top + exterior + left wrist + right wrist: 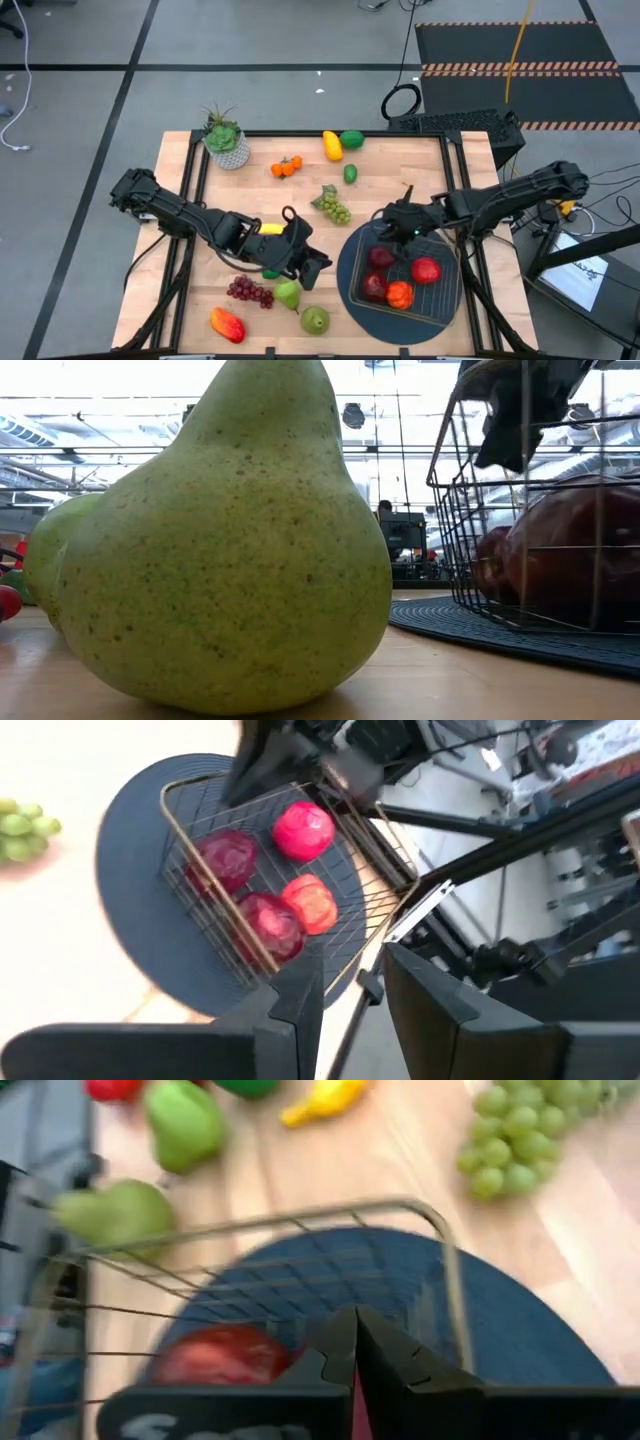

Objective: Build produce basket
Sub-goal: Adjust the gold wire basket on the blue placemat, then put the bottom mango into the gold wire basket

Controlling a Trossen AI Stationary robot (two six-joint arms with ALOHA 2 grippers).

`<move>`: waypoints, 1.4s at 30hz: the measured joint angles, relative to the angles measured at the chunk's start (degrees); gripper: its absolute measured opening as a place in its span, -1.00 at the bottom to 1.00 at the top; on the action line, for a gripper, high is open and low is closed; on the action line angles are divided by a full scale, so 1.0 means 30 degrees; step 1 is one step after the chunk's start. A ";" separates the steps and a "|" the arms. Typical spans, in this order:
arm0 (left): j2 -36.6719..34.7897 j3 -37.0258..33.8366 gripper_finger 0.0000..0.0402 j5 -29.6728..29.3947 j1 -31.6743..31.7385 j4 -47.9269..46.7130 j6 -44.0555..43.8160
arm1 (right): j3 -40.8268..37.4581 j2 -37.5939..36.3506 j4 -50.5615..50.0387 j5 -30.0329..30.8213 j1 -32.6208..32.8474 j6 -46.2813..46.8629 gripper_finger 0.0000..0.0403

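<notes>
The wire basket (pixel 440 300) stands on a round dark blue mat (pixel 350 285) at the near right. It holds two dark red apples (pixel 380 258), a bright red apple (pixel 426 269) and an orange fruit (pixel 400 294). My right gripper (pixel 355 1330) is shut and hangs over the basket's far left corner, above an apple (pixel 215 1358); it shows dark over the rim in the low view (pixel 500 440). My left gripper (pixel 352 1005) is open and empty, raised left of the mat (pixel 315 268) and pointing toward the basket (pixel 200 870). Loose produce lies on the wood: two pears (pixel 315 320), purple grapes (pixel 250 291), a banana (pixel 268 229), green grapes (pixel 333 206).
A potted plant (pixel 226 140) stands at the far left. Small oranges (pixel 286 167), a yellow fruit (pixel 332 146) and a lime (pixel 351 139) lie along the far side. A red-orange fruit (pixel 227 324) sits at the near left. One pear (pixel 220 550) fills the low view.
</notes>
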 joint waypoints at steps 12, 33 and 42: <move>0.0000 0.0000 -0.38 0.2196 -0.0404 -0.2092 0.4033 | 0.0000 -0.3796 0.2599 -0.1280 0.1724 0.4089 -0.98; 0.3497 -0.0015 -0.15 0.2770 -0.4365 -0.1199 0.9845 | 0.0000 -0.2000 0.9957 0.4977 0.5559 0.9820 -1.00; 0.4118 -0.0015 -0.22 0.2914 -0.4085 -0.0680 0.9080 | 0.0000 -0.1672 1.1715 0.5256 0.6551 1.0285 -1.00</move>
